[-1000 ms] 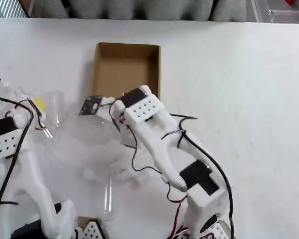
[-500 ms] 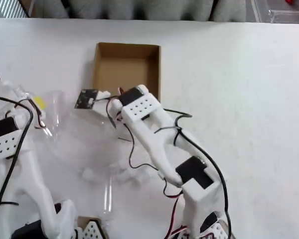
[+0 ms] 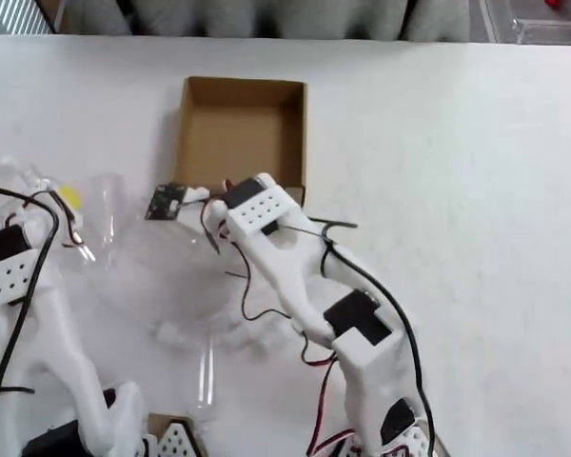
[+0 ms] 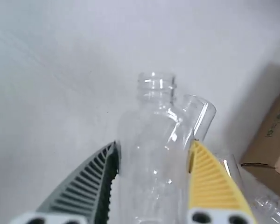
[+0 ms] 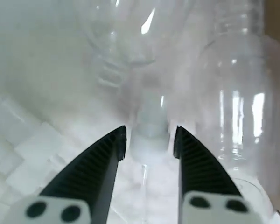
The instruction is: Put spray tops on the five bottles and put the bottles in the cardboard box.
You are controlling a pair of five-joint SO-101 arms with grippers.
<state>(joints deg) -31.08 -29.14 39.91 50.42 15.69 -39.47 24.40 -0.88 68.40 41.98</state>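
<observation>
Left hand grips a clear bottle, its open neck pointing away from the wrist. Right hand, fingers narrowly parted, straddles a white spray top. The high view shows the cardboard box on the table.

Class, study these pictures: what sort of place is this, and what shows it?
Probably a robotics lab or workshop: two white robot arms share a plain white table, with a cardboard box and a clear bottle laid out for practice.
</observation>
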